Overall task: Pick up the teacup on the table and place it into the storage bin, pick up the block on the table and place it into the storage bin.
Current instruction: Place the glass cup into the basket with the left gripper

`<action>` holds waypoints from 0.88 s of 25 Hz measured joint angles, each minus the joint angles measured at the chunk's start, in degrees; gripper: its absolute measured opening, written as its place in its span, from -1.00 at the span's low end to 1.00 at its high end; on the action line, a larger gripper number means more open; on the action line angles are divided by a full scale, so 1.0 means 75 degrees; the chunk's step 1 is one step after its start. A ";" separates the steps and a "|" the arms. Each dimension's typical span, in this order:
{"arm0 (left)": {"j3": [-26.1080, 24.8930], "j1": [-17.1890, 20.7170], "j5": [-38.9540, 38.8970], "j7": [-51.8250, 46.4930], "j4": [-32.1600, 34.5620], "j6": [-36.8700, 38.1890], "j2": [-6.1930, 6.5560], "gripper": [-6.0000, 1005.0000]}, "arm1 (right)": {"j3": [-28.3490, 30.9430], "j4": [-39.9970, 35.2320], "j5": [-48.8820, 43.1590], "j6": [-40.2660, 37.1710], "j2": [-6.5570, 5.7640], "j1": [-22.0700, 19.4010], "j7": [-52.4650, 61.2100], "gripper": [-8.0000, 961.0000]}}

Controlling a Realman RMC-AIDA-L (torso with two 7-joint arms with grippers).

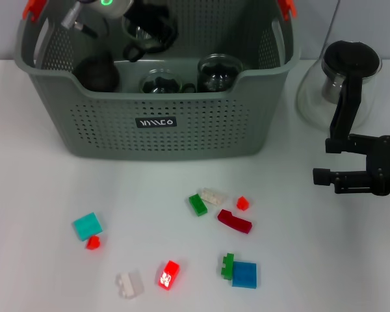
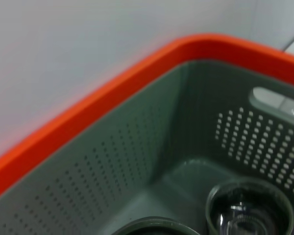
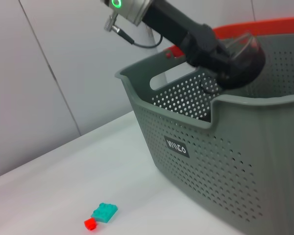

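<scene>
The left pincer [image 1: 146,36] hangs inside the bin [image 1: 162,130], near the bin's back wall, and it holds a smoky glass teacup [image 3: 247,54]; the right wrist view shows the dark fingers closed round the cup's side just above the bin's rim. Two more glass cups [image 1: 218,71] and a dark round thing already sit on the bin floor, along its front wall. The bin stands at the far edge of the tabletop [image 1: 39,188], left of centre.

The teacup is thin glass: stiff, slick, and likely to chip if it drops onto the cups below. A hold across the rim and wall, as here, suits it, and I judge it needs a low, slow release onto a free patch of the floor.

The blocks lie scattered on the near half of the tabletop: a teal block [image 1: 88,225] towards the left edge, a blue block [image 1: 244,274] near the front edge, a dark red one [image 1: 234,221] and a green one [image 1: 197,204] in the middle. They are light, hard plastic with flat sides; a pinch across two opposite faces should hold, though the small ones could squirt out sideways.

The right pincer [image 1: 322,159] is parked near the right edge, beside a glass pot [image 1: 312,97], its fingers spread apart and empty.
</scene>
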 joint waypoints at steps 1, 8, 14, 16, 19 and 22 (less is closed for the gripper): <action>0.0000 -0.0006 0.0121 -0.0024 -0.0021 -0.0002 -0.0043 -0.90 | -0.0001 0.0000 0.0000 0.0002 -0.0001 0.0002 -0.0003 0.93; 0.0054 -0.0010 0.0645 -0.0098 -0.0039 -0.0002 -0.0289 -0.90 | -0.0008 0.0000 0.0001 0.0021 0.0003 0.0013 -0.0011 0.93; 0.0232 -0.0026 0.0834 -0.0101 -0.0044 0.0041 -0.0406 -0.89 | -0.0004 -0.0001 0.0002 0.0064 0.0003 0.0013 -0.0012 0.92; 0.0372 -0.0028 0.0836 -0.0101 -0.0054 0.0051 -0.0440 -0.89 | -0.0010 0.0000 0.0001 0.0079 0.0002 0.0013 -0.0012 0.92; 0.0616 -0.0028 0.0840 -0.0103 -0.0102 0.0057 -0.0464 -0.89 | -0.0033 -0.0001 0.0002 0.0112 0.0002 0.0013 -0.0013 0.92; 0.0805 -0.0028 0.0848 -0.0114 -0.0160 0.0055 -0.0474 -0.89 | -0.0042 0.0000 0.0001 0.0120 0.0006 0.0013 -0.0013 0.92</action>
